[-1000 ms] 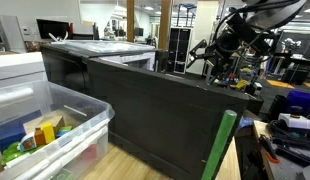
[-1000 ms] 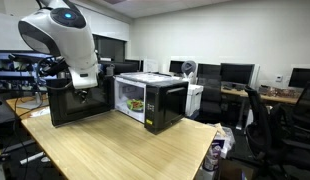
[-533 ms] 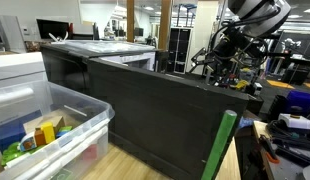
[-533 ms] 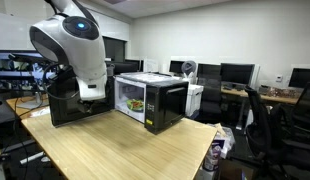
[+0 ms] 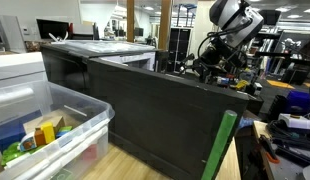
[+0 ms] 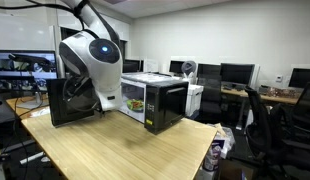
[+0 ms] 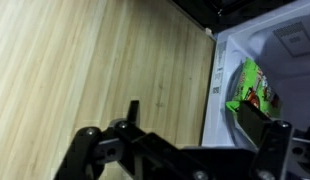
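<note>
Black robot hand spread wide and empty, above pale wooden worktop, just left of open black microwave oven, green packet inside its white cavity

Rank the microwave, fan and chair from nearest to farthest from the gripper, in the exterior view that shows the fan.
1. Microwave, right beside the gripper.
2. Fan, behind the microwave's right end.
3. Chair, at the far right.
</note>
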Robot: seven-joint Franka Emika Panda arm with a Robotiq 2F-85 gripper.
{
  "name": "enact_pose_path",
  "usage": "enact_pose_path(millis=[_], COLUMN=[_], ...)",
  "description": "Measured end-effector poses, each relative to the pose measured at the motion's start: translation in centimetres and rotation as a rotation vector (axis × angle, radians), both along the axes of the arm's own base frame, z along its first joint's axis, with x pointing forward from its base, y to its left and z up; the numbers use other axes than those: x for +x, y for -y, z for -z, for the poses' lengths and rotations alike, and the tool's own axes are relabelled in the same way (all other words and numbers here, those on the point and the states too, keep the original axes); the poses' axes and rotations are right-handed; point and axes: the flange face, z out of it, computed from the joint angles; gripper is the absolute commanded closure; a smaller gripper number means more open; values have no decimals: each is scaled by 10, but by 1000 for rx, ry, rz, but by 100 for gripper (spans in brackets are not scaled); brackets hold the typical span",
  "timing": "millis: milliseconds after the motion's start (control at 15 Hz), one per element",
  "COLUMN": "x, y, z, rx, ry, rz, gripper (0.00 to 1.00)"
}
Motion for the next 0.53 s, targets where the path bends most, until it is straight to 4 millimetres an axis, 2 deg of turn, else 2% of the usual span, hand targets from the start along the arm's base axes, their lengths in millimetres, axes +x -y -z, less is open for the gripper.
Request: enact_pose_path(millis=[267,533], x=[14,16], y=[-1,-2], z=[3,6], rx=[20,11], ry=[75,95], rz=[-66,-107], gripper=[0,0])
